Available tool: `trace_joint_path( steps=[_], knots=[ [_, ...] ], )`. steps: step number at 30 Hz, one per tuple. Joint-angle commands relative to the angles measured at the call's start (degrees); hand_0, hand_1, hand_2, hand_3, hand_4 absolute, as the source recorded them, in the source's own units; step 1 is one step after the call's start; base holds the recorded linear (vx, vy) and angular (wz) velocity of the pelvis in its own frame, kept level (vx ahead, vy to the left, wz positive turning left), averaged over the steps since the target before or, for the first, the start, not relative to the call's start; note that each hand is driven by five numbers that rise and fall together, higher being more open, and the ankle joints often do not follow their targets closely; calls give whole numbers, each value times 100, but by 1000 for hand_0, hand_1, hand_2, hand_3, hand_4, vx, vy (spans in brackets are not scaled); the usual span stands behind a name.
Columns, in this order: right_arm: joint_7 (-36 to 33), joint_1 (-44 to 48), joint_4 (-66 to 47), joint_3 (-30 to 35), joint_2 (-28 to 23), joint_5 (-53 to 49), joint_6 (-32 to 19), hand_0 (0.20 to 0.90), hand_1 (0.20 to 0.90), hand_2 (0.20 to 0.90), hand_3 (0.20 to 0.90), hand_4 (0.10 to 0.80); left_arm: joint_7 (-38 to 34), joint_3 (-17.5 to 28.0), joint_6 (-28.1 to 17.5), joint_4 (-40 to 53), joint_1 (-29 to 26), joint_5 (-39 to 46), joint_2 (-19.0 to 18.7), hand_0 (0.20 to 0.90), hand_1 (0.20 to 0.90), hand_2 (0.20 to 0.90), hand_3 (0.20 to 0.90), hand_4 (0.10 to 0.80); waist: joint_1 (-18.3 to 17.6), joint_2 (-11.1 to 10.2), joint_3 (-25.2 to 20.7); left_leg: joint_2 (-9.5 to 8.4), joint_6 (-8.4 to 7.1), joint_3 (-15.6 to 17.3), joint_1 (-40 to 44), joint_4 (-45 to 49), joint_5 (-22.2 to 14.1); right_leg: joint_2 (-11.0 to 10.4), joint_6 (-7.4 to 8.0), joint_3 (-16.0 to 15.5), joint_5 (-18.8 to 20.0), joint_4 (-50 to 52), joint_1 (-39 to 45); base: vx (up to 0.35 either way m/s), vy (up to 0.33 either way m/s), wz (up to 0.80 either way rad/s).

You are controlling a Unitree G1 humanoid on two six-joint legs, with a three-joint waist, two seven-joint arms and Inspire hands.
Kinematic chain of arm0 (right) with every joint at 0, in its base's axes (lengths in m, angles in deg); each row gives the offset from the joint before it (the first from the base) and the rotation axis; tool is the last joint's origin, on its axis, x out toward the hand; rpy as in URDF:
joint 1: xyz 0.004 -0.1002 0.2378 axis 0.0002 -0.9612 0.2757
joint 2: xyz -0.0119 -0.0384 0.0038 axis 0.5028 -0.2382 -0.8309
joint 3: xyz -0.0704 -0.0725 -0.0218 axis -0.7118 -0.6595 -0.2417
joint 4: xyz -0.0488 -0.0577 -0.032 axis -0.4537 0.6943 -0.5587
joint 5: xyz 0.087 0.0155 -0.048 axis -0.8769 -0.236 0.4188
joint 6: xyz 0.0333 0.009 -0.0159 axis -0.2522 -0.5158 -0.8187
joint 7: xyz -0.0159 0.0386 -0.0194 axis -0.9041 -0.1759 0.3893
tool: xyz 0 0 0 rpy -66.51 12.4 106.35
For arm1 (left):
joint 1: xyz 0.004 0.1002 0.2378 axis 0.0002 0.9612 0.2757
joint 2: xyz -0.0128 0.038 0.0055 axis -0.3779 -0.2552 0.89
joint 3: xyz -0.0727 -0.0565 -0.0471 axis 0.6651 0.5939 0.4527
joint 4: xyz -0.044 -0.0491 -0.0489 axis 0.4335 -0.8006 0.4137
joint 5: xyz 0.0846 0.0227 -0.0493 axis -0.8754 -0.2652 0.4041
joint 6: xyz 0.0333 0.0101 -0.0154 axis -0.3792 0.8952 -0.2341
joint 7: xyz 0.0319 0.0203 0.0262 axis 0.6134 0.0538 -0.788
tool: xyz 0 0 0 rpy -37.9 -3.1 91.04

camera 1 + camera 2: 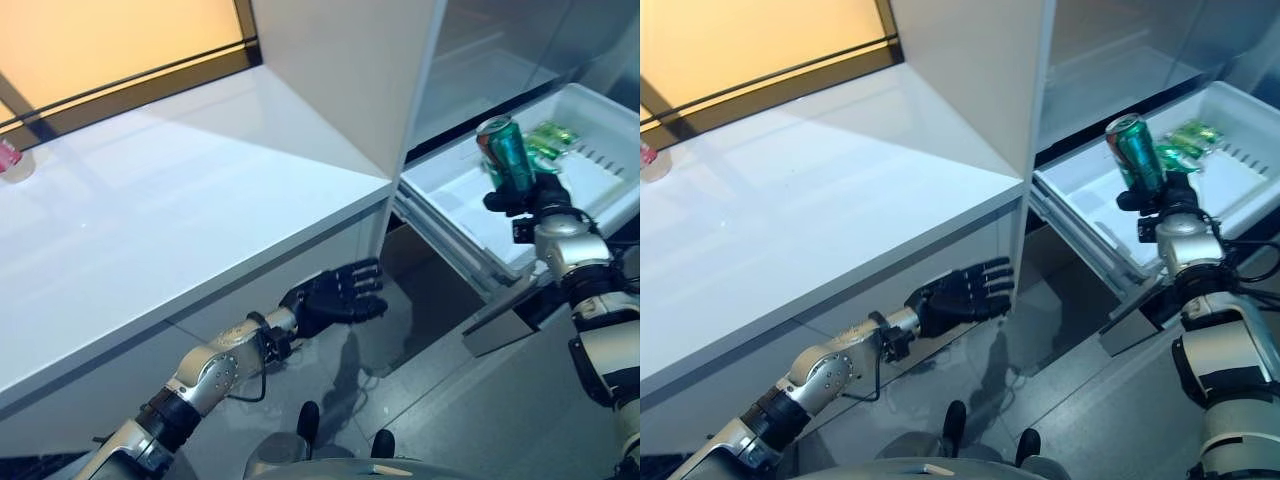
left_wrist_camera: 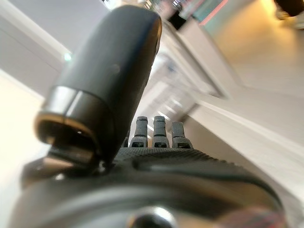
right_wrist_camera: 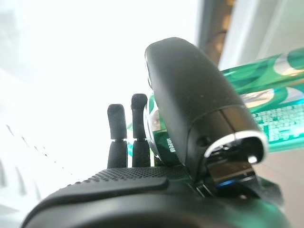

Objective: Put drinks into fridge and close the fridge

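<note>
My right hand (image 1: pixel 528 195) clamps green can (image 1: pixel 506 153) above pulled-out fridge drawer (image 1: pixel 455 190). Other green cans (image 1: pixel 550 140) already inside, I think. My left hand (image 1: pixel 335 295) slack, empty. Left: release can, shut fridge.

- Kitchen, or a kitchen mock-up.
- Long white counter (image 1: pixel 150 230) with flat cabinet fronts beneath.
- Open fridge (image 1: pixel 480 60) directly beside the counter's end; white drawer (image 1: pixel 600 110) pulled out, green cans (image 1: pixel 550 140) lying inside.
- Grey tiled floor (image 1: pixel 480 420) in front of the fridge.
- Warm-lit window (image 1: pixel 110 40) behind the counter.
</note>
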Motion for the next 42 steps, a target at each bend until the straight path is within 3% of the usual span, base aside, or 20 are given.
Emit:
trace_joint_path(
  steps=[1,6,10,18,26,32,40,41,42],
  knots=[
    [617,1435,-111,-590,-767,557,-185,300,300,300,200,100,589,-298,-810,192,-27,-619,-52,900,900,900,900,800,95,-391,-116,-234,294,178,-2,245,-568,-110,56,128,-34,549,-291,64,-46,7],
    [1468,1419,681,-907,-759,1566,244,300,300,300,200,100,473,-617,-1545,-860,30,-1590,-122,900,900,900,900,800,151,-414,59,-220,313,135,-53,289,-565,-110,41,119,-64,656,-355,32,-47,12],
    [1979,1405,993,-1011,-700,1994,565,300,300,300,200,100,235,-490,-1973,-1862,-22,-2117,-41,900,900,900,900,800,182,-434,247,-213,312,115,-169,370,-564,-104,29,151,-71,744,-471,-8,-47,4],
    [2287,1266,1102,-962,-684,2368,876,300,300,300,200,100,-266,221,-2211,-3025,-42,-2433,97,900,900,900,900,800,248,-431,597,-212,312,16,-451,493,-543,-75,5,218,-48,866,-744,-48,-40,-1],
    [2984,1227,1316,-1041,-744,2853,1029,300,300,300,200,100,-259,747,-2237,-3693,89,-2897,77,900,900,900,900,800,384,-422,806,-236,281,-65,-694,581,-508,-65,-30,137,-34,901,-918,-43,-31,2],
    [3249,1336,1425,-1140,-647,2995,1136,300,300,300,200,100,-270,796,-2307,-4037,53,-3103,178,900,900,900,900,800,457,-380,894,-261,261,-161,-814,652,-490,-89,-55,73,-74,975,-989,-19,-28,4],
    [2731,1459,1418,-1071,-458,2688,1056,300,300,300,200,100,-252,739,-2450,-4132,40,-2976,292,900,900,900,900,800,525,-105,1093,-343,246,-286,-1071,847,-463,-198,-80,-47,-132,1143,-1177,-42,-1,12],
    [2689,1472,1423,-1066,-437,2621,1049,559,559,559,502,402,-263,737,-2477,-4166,44,-2979,302,900,900,900,900,800,518,-79,1112,-350,247,-282,-1096,870,-467,-205,-83,-52,-138,1163,-1206,-60,9,9],
    [2585,1493,1431,-1049,-382,2466,1067,900,900,900,900,800,-287,749,-2502,-4204,64,-2979,312,900,900,900,900,800,512,-40,1136,-353,242,-270,-1136,896,-465,-212,-88,-56,-140,1176,-1242,-69,12,5]
  ],
)
